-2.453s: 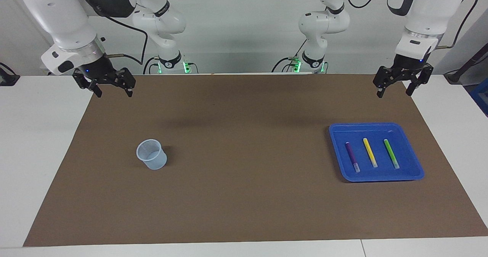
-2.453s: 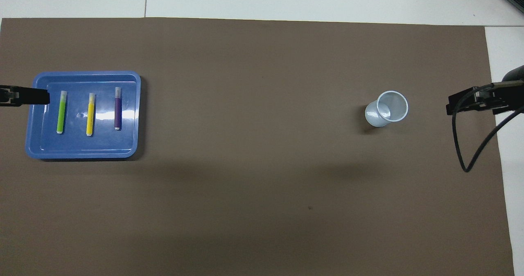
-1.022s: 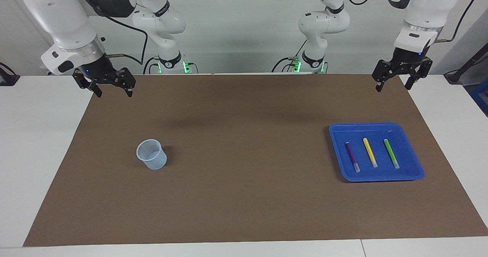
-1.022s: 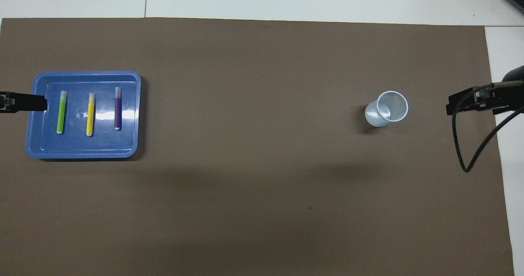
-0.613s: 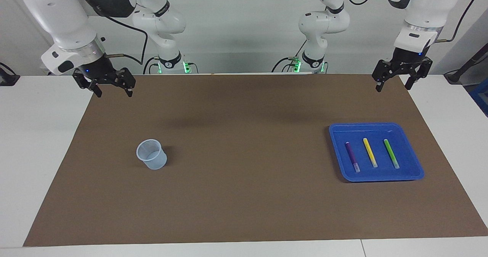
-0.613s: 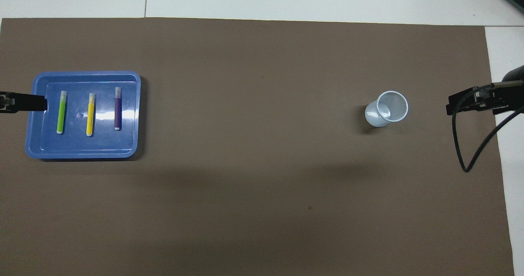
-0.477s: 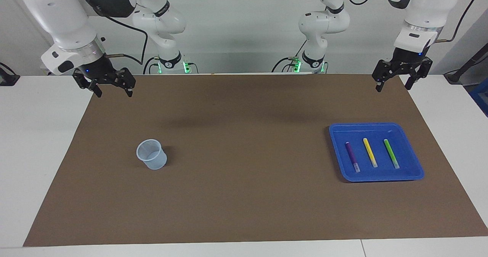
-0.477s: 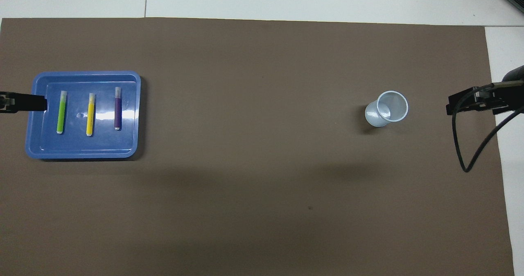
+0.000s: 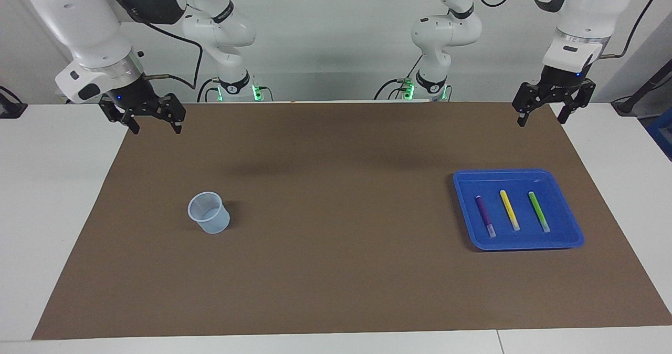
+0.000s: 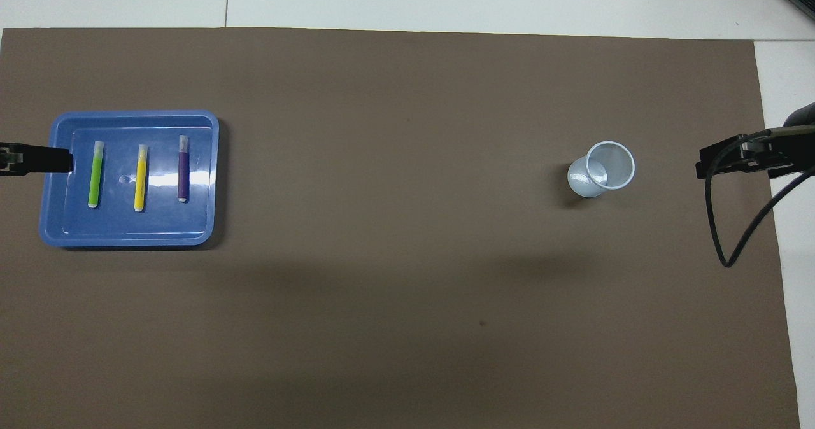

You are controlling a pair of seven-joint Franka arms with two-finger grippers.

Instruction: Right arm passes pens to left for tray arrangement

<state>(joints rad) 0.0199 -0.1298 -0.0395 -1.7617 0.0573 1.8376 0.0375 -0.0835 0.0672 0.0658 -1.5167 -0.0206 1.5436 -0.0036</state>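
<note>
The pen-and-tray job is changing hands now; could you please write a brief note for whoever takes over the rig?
Left gripper: open, empty, raised over the mat's left side, above the tray.
Right gripper: open, empty, raised over the mat's right side.
Tray: at the left arm's end, holding the purple pen, yellow pen and green pen side by side.
Cup: empty, at the right arm's end.
Done: all three pens arranged.
Left: seemingly nothing.
</note>
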